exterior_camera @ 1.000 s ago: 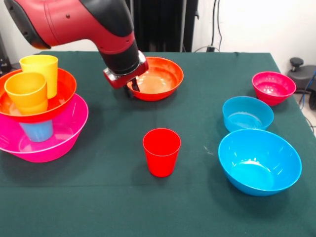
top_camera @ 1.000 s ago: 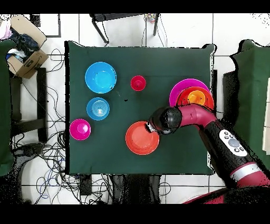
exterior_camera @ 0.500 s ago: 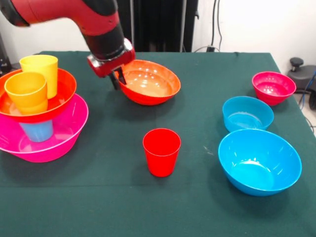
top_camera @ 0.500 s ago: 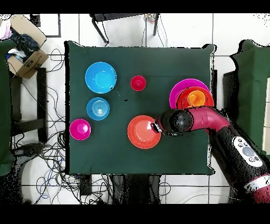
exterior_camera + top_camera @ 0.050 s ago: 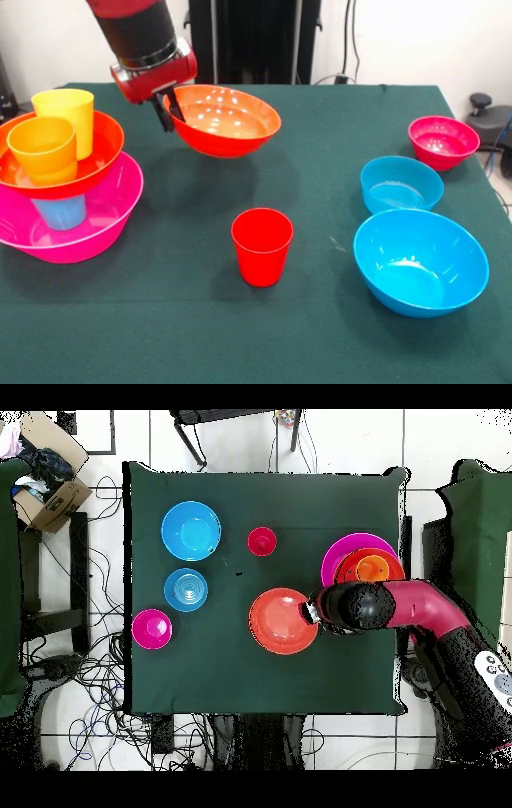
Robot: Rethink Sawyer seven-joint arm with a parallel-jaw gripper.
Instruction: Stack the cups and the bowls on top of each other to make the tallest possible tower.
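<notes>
While the red and black gripper [image 5: 169,109] hung above the dark green table [image 5: 336,120], its fingers were clamped on the near rim of a wide, glossy orange-red plastic bowl [image 5: 224,120], which was lifted clear of the cloth and tilted slightly. To one side stood the partly built tower [image 5: 60,184]: a large pink plastic bowl [image 5: 104,220] at the bottom, a light blue cup [image 5: 60,212] inside it, a second orange-red bowl [image 5: 100,156] resting on that cup, and an orange cup [image 5: 44,148] and a yellow cup [image 5: 68,116] standing in the upper bowl. A red plastic cup [image 5: 262,246] stood alone near the middle. Well apart on the other side sat a large blue bowl [image 5: 420,262], a small blue bowl [image 5: 401,184] and a small magenta bowl [image 5: 442,142].

The likely risk was the one-sided rim grip: the bowl could swing or slip loose. Set down on the two cups, it might also rock or topple the stack.
</notes>
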